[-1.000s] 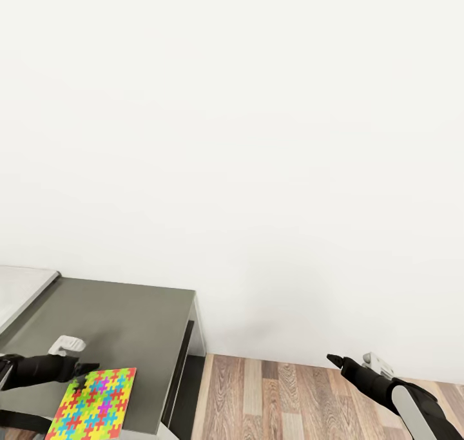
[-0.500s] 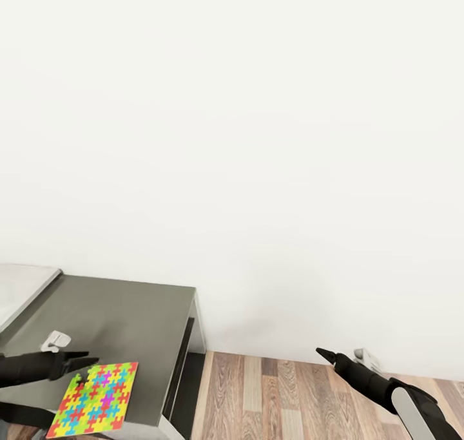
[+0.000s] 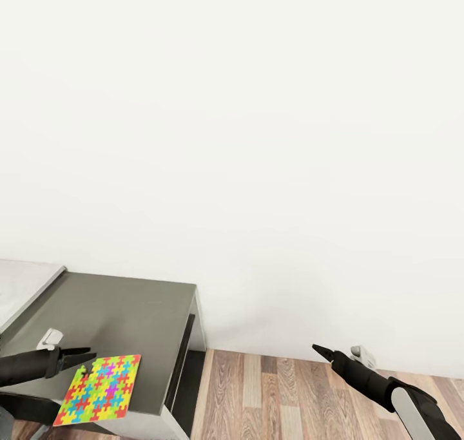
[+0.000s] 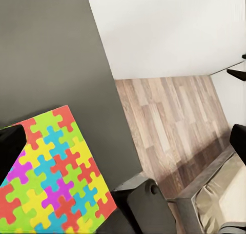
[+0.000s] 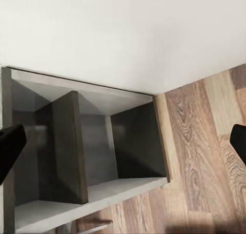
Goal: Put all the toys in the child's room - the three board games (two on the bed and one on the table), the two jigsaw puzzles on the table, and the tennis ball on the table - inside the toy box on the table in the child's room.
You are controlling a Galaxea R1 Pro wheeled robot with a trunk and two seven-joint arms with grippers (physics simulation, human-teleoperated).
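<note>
Setting: white-walled room with wood plank floor (image 3: pixel 270 395); a dark grey matte cabinet top (image 3: pixel 122 311) serves as landmark, joined at its far end to a pale grey desk top (image 3: pixel 19 282).
Task object: flat, thin rectangular jigsaw puzzle (image 3: pixel 100 390) of interlocking yellow, red, blue, green and purple pieces, lying on the cabinet top at its near edge.
Left gripper (image 3: pixel 87 354): black fingers spread wide over the puzzle's far corner; they do not clamp it.
Right gripper (image 3: pixel 317 349): held over the floor, well apart from the cabinet; wrist view shows fingers spread wide, empty.
Progress: this puzzle is not yet boxed; judged early, status of other toys unknown.
Textures: cabinet smooth, puzzle glossy, floor grained.
</note>
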